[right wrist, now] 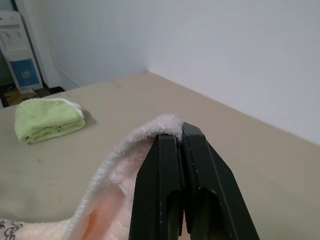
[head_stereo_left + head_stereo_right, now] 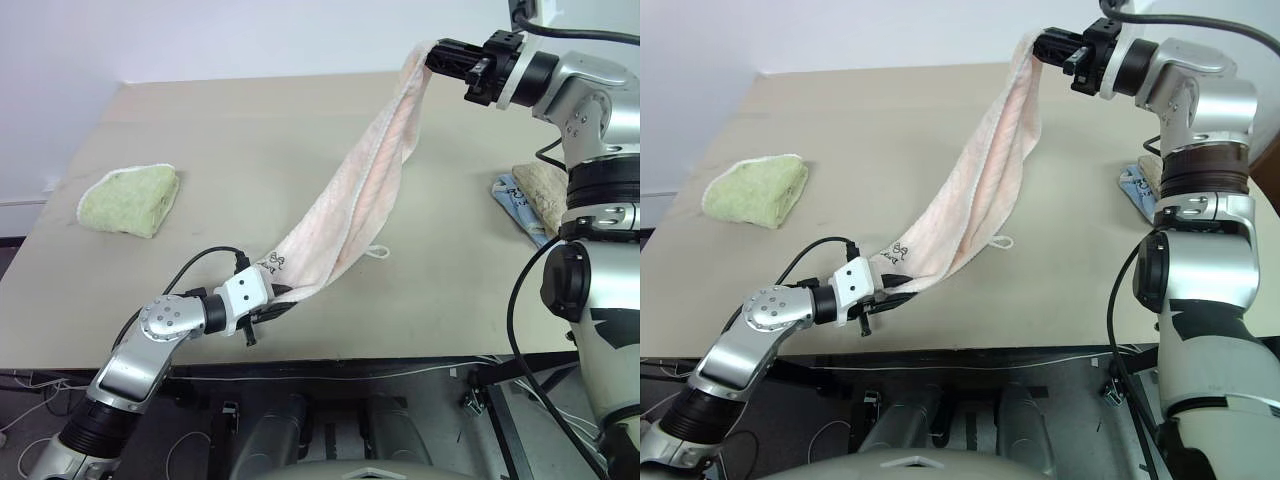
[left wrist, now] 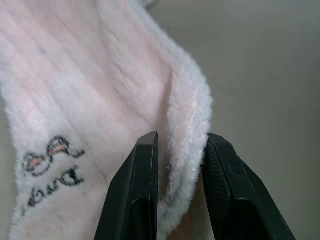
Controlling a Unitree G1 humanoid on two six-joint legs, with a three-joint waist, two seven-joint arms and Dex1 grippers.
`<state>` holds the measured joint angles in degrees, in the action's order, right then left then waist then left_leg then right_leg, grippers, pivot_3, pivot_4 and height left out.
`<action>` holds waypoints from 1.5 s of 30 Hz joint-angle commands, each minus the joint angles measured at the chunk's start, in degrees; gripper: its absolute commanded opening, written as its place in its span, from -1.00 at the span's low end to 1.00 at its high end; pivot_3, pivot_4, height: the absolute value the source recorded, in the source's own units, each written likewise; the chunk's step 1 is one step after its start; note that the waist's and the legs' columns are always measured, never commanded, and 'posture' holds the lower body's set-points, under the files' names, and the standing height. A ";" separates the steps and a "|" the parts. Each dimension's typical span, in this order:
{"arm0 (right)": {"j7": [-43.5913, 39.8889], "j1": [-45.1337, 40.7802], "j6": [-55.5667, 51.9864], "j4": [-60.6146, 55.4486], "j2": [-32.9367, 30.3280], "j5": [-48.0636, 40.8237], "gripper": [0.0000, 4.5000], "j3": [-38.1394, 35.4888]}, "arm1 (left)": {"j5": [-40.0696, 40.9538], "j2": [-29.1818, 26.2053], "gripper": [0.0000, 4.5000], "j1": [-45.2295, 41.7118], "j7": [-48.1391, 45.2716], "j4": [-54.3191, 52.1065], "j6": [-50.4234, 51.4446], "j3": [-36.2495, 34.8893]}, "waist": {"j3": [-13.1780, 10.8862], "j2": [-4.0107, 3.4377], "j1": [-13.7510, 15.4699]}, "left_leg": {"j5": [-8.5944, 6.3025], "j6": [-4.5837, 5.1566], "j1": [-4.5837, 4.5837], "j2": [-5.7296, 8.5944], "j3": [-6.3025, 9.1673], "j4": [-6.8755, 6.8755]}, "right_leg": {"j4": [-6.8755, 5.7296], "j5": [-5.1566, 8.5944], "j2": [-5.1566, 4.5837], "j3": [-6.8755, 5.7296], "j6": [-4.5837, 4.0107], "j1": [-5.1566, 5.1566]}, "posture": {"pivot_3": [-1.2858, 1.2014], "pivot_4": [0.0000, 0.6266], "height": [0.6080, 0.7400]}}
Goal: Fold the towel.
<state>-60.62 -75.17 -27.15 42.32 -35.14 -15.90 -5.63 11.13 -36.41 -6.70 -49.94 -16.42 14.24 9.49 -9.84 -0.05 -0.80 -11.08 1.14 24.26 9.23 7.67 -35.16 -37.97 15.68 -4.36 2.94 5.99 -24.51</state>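
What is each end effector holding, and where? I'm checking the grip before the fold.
Right end effector is shut on the towel at its raised end; left end effector straddles the edge at the printed end, not clearly clamped.

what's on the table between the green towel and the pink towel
Nothing: in the left eye view bare table runs from the light green towel to the hanging pink towel.

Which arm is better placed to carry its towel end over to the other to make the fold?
Probably right: the right gripper holds its end of the towel high, free to swing toward the left gripper at the table.
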 commanded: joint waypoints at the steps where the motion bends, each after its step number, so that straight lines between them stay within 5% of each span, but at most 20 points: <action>1: 0.07 -0.71 1.13 -2.99 -0.29 0.13 -1.00 0.16 | 5.00 0.53 -0.43 -0.82 -0.25 -3.59 4.82 -2.67 | 0.00 0.00 -0.02 | 0.00 0.00 0.00 0.00 0.00 0.00 | 0.00 0.00 0.00 0.00 0.00 0.00 | 0.03 -0.52 1.00; 19: 0.61 0.00 1.39 -3.48 -0.53 0.84 -1.00 0.65 | 0.96 -1.70 -0.43 -4.60 0.68 -6.44 7.52 0.83 | 0.00 0.00 -0.01 | 0.00 -0.01 0.00 0.00 0.00 0.00 | 0.01 0.00 0.01 0.00 0.00 0.00 | 0.03 -0.52 1.00; 24: 0.60 0.31 0.93 -4.07 -0.37 0.73 -1.00 0.51 | 0.36 -2.23 -0.98 -5.20 -0.31 -5.85 7.18 1.13 | 0.00 0.00 -0.01 | 0.00 0.00 0.00 0.00 0.00 0.00 | 0.01 0.00 0.00 0.00 0.00 0.01 | 0.03 -0.52 1.00; 30: 0.82 0.20 0.94 -4.07 -0.42 0.71 -1.00 0.33 | 0.54 -2.66 -0.98 -4.88 -1.41 -3.51 6.16 0.44 | 0.00 0.00 -0.01 | 0.00 0.00 0.00 0.00 0.00 0.00 | 0.00 0.00 0.01 0.00 0.00 0.00 | 0.03 -0.52 1.00; 35: 1.39 0.36 0.54 -4.56 -0.43 -0.10 -1.00 -0.64 | 13.98 1.06 -0.98 -4.02 -0.72 -1.33 12.80 -10.96 | -0.01 0.02 -0.04 | 0.00 0.00 0.00 0.00 0.00 0.01 | 0.00 0.00 0.01 0.00 0.00 -0.01 | 0.03 -0.52 1.00; 39: 2.28 0.49 0.97 -3.92 -1.38 0.15 -1.00 -1.27 | 19.71 -2.81 -0.98 -5.89 -4.74 3.74 12.86 -20.60 | -0.02 0.02 -0.12 | 0.01 -0.01 0.02 -0.01 0.04 -0.01 | -0.02 0.00 0.03 -0.03 0.00 -0.04 | 0.03 -0.52 1.00; 45: 5.32 -0.96 3.01 -0.44 -2.05 0.99 -1.00 -2.45 | 22.65 -6.08 -0.98 -20.40 -2.53 18.67 11.54 -29.55 | -0.02 0.04 0.18 | 0.01 -0.02 0.02 0.00 0.08 -0.09 | 0.02 0.00 0.02 -0.10 0.01 0.03 | 0.03 -0.52 1.00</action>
<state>-56.49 -73.92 -25.68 41.52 -36.26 -14.73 -6.35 33.29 -41.81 -24.13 -53.46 -0.15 27.44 -17.91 -9.87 0.00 -0.62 -11.07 1.13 24.27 9.25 7.74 -35.26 -37.95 15.68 -4.36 2.85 6.00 -24.45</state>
